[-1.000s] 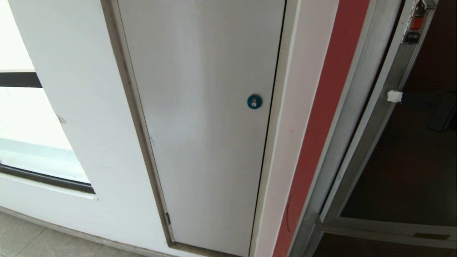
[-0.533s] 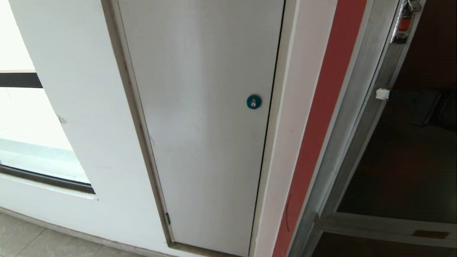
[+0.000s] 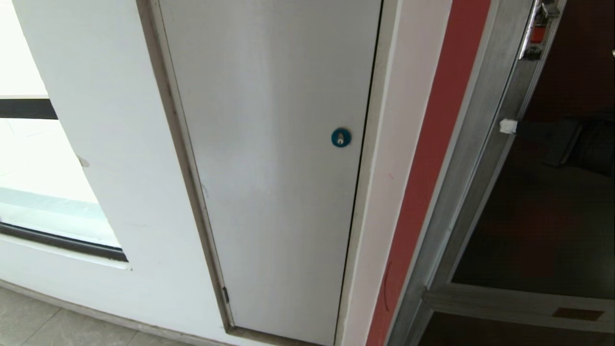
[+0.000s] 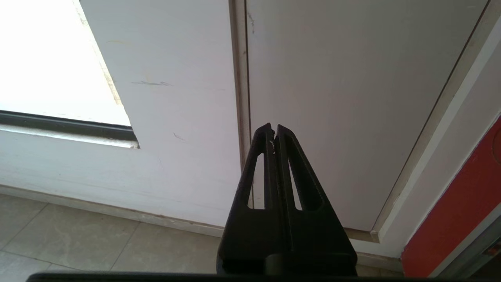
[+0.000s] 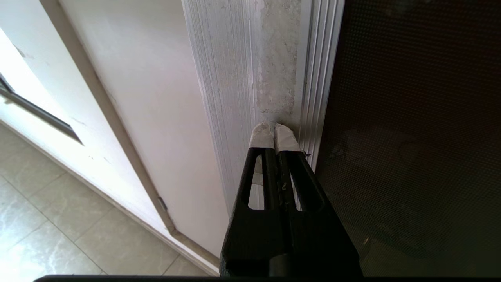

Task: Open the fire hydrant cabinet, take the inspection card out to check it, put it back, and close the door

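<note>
The fire hydrant cabinet stands at the right of the head view, with a red strip [image 3: 432, 144] and a silver frame [image 3: 473, 144]. Its door [image 3: 552, 216], dark glass in a silver frame, carries a small red latch [image 3: 538, 29] near the top. My right gripper [image 3: 508, 126] is shut, and its white-taped fingertips [image 5: 263, 135] rest against the door's silver frame [image 5: 274, 58] beside the dark glass [image 5: 411, 117]. The left gripper [image 4: 273, 129] is shut and empty, parked low in front of the plain grey-white door. The inspection card is out of view.
A plain grey-white door [image 3: 278, 168] with a round blue lock [image 3: 340, 137] fills the middle. A window [image 3: 43, 192] is at the left and a tiled floor [image 3: 43, 322] lies below. A shorter dark panel with an orange label [image 3: 576, 314] sits under the cabinet door.
The door's silver edge, its red latch and my right gripper's white tips have shifted left toward the cabinet frame, narrowing the gap. The left arm has not moved.
</note>
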Controlling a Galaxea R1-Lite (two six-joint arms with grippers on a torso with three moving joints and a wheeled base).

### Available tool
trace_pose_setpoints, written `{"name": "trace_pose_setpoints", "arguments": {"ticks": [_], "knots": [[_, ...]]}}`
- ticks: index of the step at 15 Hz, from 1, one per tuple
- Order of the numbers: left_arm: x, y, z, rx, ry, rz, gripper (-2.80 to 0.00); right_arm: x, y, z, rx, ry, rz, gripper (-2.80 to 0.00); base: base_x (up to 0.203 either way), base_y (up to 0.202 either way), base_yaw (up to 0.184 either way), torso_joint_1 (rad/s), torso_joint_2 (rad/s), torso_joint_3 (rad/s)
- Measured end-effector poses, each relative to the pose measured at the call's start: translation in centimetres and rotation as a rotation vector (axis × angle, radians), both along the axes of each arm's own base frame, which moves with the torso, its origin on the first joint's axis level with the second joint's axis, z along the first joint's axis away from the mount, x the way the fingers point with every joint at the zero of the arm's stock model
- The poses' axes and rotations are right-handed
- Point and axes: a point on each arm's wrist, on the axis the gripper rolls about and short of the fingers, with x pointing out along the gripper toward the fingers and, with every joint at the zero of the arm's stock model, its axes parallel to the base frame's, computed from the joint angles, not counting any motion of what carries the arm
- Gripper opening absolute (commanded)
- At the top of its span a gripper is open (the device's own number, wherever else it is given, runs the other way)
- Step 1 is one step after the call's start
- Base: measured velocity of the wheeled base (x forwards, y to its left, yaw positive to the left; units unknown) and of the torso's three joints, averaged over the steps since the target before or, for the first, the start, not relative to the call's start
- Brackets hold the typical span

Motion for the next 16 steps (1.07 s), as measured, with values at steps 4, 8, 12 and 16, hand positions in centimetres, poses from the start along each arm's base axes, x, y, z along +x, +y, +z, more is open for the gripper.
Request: {"name": "trace_pose_setpoints", "arguments": {"ticks": [4,8,12,16], "knots": [[0.0,0.0,0.0,0.000,0.000,0.000,-2.80,0.2,0.0,-0.1,0.000,0.003,-0.009,-2.80,0.000,0.000,0.000,0.000,0.00,0.000],[0.0,0.0,0.0,0.000,0.000,0.000,-2.80,-0.1,0.0,-0.1,0.000,0.006,-0.009,-2.80,0.000,0.000,0.000,0.015,0.00,0.001],[0.0,0.0,0.0,0.000,0.000,0.000,-2.80,-1.0,0.0,-0.1,-0.001,0.000,-0.011,-2.80,0.000,0.000,0.000,0.000,0.00,0.000],[0.0,0.0,0.0,0.000,0.000,0.000,-2.80,-2.5,0.1,-0.3,0.000,-0.005,0.007,-2.80,0.000,0.000,0.000,0.000,0.00,0.000]]}}
